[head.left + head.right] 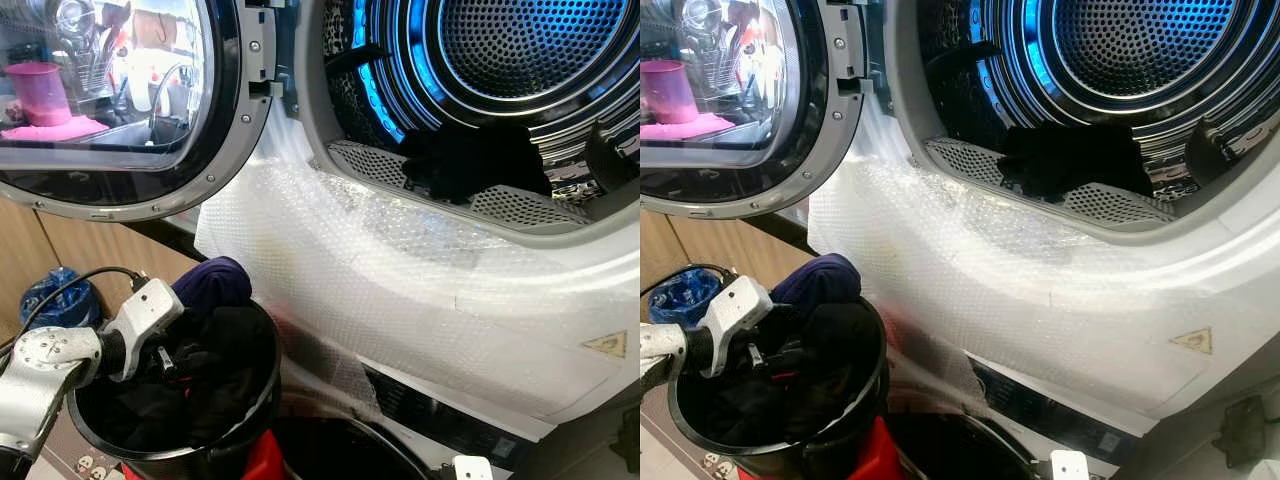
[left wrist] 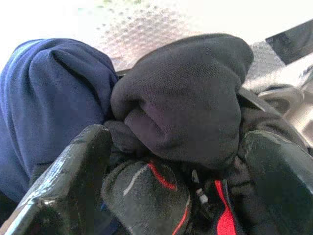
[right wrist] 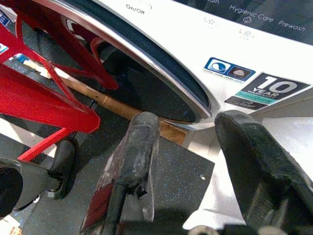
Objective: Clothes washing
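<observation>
Left arm: silver, at the lower left of the head view, forearm angled into the black bucket (image 1: 255,385).
Left gripper (image 2: 171,161): inside the bucket; jaws spread around a bunched black garment (image 2: 190,98), the two fingers (image 2: 73,171) pressed into the clothes on either side. Whether they clamp it cannot be told.
Right gripper (image 3: 190,147): jaws apart, holding nothing, beside a white appliance front with an "On/Off" label.
Clothes in bucket: one black garment, one navy garment (image 1: 212,280) at the rim, one black piece with red trim (image 2: 161,181).
Clothes in drum: one black item (image 1: 475,160) at the drum's front lip, upper right.
Washer door (image 1: 120,105): open, upper left.
Surroundings: bubble wrap (image 1: 400,290) covers the washer front, centre frame.
</observation>
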Available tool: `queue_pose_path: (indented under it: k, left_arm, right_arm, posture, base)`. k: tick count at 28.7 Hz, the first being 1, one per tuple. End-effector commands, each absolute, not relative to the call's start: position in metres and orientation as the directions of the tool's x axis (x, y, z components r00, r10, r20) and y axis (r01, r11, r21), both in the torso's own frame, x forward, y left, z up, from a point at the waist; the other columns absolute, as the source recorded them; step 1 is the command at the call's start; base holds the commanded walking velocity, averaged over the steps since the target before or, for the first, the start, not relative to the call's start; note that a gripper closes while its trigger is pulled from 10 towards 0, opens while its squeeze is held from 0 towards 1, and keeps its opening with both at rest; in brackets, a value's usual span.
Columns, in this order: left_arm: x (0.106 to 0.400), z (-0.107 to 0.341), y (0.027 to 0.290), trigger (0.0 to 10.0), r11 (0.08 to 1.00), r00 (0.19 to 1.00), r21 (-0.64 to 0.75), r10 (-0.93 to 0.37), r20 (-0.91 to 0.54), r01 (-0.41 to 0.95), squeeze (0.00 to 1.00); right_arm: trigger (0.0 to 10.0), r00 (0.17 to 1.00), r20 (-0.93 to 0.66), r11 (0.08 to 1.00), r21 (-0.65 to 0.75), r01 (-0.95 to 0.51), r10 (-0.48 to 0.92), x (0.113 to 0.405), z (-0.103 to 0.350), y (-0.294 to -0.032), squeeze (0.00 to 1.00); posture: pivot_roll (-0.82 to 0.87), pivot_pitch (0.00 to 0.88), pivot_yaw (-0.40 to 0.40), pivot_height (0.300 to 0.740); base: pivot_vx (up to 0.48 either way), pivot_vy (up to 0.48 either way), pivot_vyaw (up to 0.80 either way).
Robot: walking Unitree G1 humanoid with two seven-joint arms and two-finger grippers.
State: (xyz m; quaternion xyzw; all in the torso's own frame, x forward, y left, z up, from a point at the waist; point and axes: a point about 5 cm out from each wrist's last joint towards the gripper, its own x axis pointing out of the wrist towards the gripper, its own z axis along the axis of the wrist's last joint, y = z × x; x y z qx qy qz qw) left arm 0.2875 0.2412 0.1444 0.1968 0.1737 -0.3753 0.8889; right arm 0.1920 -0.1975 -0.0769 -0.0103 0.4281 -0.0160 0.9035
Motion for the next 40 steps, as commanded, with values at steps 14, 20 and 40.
queue_pose_path:
  k: [14,20,40]
  left_arm:
    - [0.318,0.138,0.238,10.0,0.724,0.782,0.316,-0.498,-0.375,0.613,0.0]
    - [0.318,0.131,0.236,10.0,0.722,0.763,0.279,-0.521,-0.381,0.633,0.0]
    - [0.303,0.098,0.221,1.0,0.698,0.686,0.198,-0.536,-0.492,0.688,0.0]
  right_arm:
    - [10.0,0.65,-0.753,0.995,-0.067,0.072,-0.098,0.189,-0.072,-0.224,0.0]
    - [10.0,0.645,-0.757,0.995,-0.064,0.082,-0.102,0.186,-0.074,-0.223,0.0]
    - [10.0,0.652,-0.752,0.994,-0.051,0.096,-0.101,0.188,-0.073,-0.222,0.0]
  posture:
    - [0.31,0.0,-0.111,0.74]
    - [0.3,0.0,-0.11,0.74]
    - [0.28,0.0,-0.107,0.74]
  base:
    - [0.0,0.0,0.0]
    - [0.0,0.0,0.0]
    - [0.0,0.0,0.0]
